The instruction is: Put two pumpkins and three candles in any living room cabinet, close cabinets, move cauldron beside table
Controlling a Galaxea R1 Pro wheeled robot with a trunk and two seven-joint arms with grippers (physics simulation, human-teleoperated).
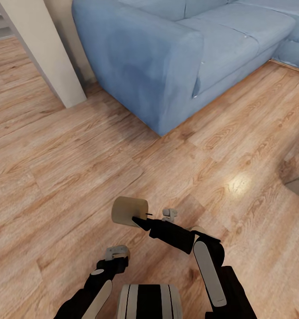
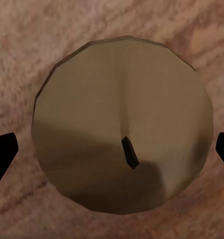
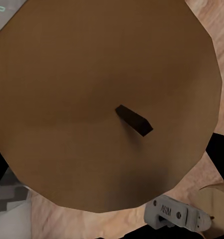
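Head view: robot looks down at a wood floor (image 1: 56,177), with a blue sofa (image 1: 176,53) ahead and a pale post (image 1: 47,53) to the left. The right gripper (image 1: 142,220) points left across the robot's front, low over the floor with a beige candle (image 1: 129,212) lying sideways at its tips; the candle sits between the dark fingers and looks clamped, its wick sticking out toward the arm. In the right wrist view that candle's (image 3: 102,99) round brown face with a short black wick (image 3: 134,120) is right up against the camera, dark fingers (image 3: 219,154) at its edges. The left gripper (image 1: 118,253) hangs lower near the robot's body, pointing down. In the left wrist view a second candle (image 2: 122,124) is seen end-on against the floor (image 2: 22,50), dark fingertips (image 2: 2,154) at either side and clear of its rim, so the jaws are spread wide; cannot tell if it's gripped.
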